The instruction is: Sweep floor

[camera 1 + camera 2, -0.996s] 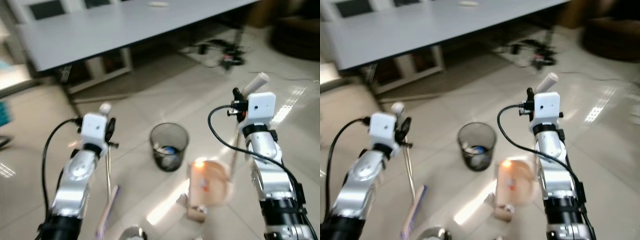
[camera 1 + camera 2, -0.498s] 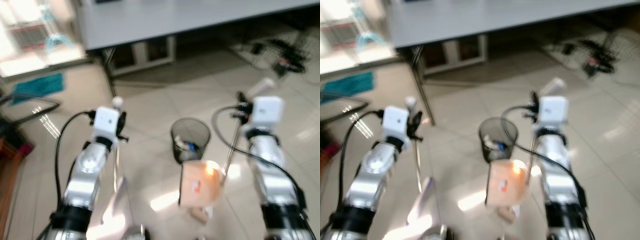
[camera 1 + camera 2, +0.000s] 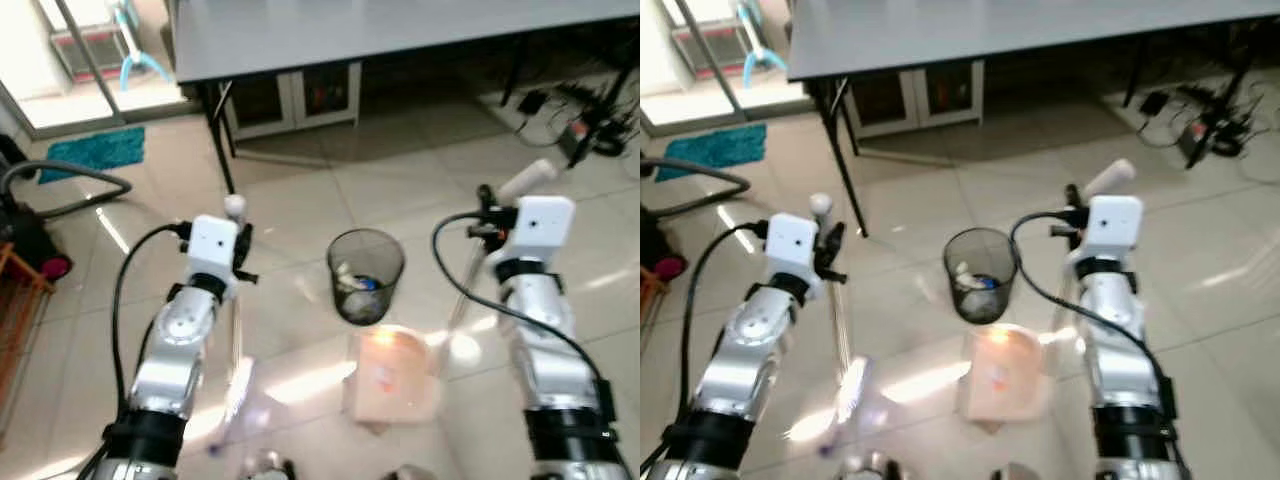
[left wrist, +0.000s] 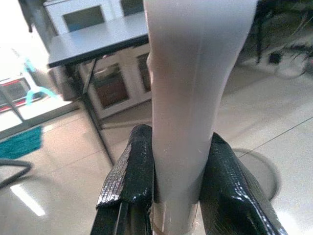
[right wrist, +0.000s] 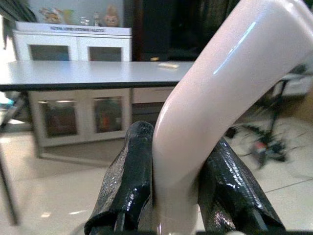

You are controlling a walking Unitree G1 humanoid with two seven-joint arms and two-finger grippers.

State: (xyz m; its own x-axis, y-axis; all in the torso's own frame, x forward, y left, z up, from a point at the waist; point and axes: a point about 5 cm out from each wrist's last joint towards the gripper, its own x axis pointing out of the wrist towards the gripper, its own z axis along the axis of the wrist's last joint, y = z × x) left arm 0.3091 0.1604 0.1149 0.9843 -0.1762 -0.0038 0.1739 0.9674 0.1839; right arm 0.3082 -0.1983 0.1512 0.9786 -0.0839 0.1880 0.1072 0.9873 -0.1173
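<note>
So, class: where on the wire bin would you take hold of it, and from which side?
Grip the bin's open top rim, coming straight down from above. It stands upright on the floor with its mouth up; the dustpan lies close in front.

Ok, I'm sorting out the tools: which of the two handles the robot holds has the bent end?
The dustpan handle in the right gripper: its top bends over, while the broom handle in the left gripper runs straight.

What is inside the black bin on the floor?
The black mesh bin holds some rubbish at the bottom: pale scraps and something blue. What the pieces are is too blurry to tell, and the bin's wall hides whatever lies lower down.
</note>
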